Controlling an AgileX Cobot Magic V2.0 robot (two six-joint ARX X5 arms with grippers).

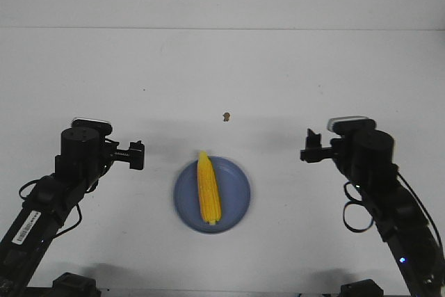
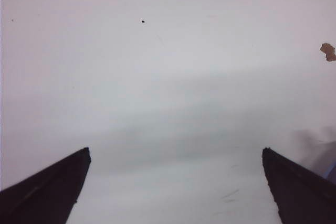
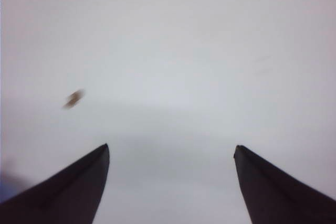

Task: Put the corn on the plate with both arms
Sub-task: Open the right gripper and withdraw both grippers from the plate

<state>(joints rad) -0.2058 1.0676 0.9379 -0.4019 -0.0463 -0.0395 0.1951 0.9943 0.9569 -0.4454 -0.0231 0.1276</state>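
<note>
The yellow corn (image 1: 208,189) lies lengthwise on the blue-lavender plate (image 1: 237,196) in the front view, near the table's front middle, its tapered end pointing away from me. My left gripper (image 1: 135,156) is left of the plate, apart from it; in the left wrist view the left gripper (image 2: 176,153) has its jaws wide apart with only bare table between them. My right gripper (image 1: 310,148) is right of the plate, also apart; in the right wrist view the right gripper (image 3: 170,148) is open and empty. The corn is in neither wrist view.
A tiny brown speck (image 1: 225,116) lies on the white table beyond the plate; it also shows in the left wrist view (image 2: 328,52) and, blurred, in the right wrist view (image 3: 74,98). A small dark dot (image 2: 143,21) marks the table.
</note>
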